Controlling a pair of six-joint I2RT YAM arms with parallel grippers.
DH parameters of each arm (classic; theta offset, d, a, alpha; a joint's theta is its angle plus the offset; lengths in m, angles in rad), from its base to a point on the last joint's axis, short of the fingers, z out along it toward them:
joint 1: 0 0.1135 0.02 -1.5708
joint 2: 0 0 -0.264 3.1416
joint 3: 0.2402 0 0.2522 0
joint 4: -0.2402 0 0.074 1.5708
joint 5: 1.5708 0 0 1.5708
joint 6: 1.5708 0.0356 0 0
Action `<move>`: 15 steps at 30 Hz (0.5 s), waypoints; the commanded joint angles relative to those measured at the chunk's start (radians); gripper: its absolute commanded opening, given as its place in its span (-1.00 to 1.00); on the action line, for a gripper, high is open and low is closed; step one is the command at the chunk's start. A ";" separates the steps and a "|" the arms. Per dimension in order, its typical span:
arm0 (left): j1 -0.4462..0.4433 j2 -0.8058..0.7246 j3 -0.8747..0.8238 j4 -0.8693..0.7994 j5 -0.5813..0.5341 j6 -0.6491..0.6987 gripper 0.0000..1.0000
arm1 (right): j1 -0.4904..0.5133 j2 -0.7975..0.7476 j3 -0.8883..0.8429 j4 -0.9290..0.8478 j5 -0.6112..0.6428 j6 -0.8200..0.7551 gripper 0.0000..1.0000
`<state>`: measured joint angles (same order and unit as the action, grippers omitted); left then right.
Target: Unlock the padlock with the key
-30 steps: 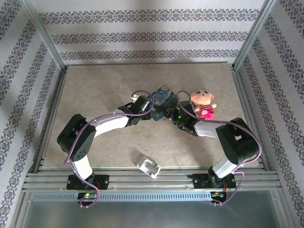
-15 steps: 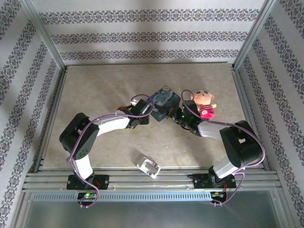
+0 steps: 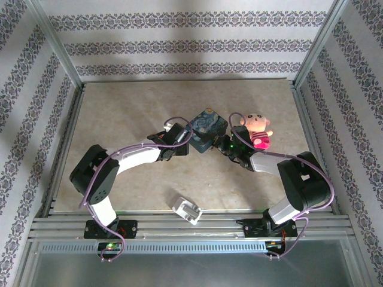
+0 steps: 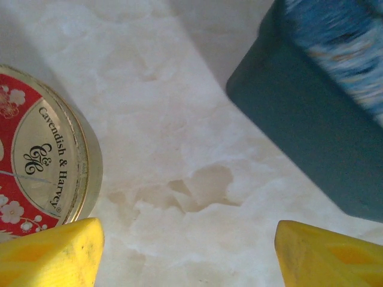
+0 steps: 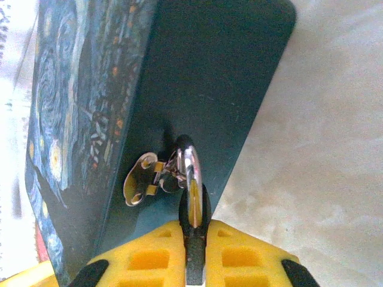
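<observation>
In the right wrist view my right gripper (image 5: 194, 242) is shut on the padlock (image 5: 192, 206). Its dark body is pinched between the yellow fingers and its silvery shackle passes through a small metal latch (image 5: 140, 177) on the side of the blue painted tin (image 5: 203, 78). From above, the right gripper (image 3: 218, 145) sits at the tin's (image 3: 207, 128) near right side. My left gripper (image 3: 186, 139) is at the tin's left; its yellow fingers (image 4: 51, 251) stand wide apart over bare table, so the left gripper (image 4: 188, 257) is open. The key is out of view.
A round red-and-gold tin (image 4: 39, 167) lies just left of the left gripper, the blue tin's wall (image 4: 311, 131) to its right. A pink plush toy (image 3: 256, 130) sits right of the blue tin. A white blocky plug (image 3: 187, 209) lies near the front edge.
The blue tin has shifted slightly toward the right. The right gripper has moved slightly right, the left slightly toward the front. The right gripper stays shut on the padlock.
</observation>
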<state>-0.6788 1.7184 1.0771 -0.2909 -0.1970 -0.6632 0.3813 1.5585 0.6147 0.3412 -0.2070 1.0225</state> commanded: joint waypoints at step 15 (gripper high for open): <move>-0.066 0.153 0.240 -0.084 -0.052 0.068 0.99 | -0.021 -0.038 -0.013 -0.001 0.018 -0.016 -1.00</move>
<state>-0.7334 1.8225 1.2823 -0.2977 -0.1986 -0.6327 0.3740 1.5494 0.6128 0.3325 -0.2031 1.0176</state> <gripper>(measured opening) 0.992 0.041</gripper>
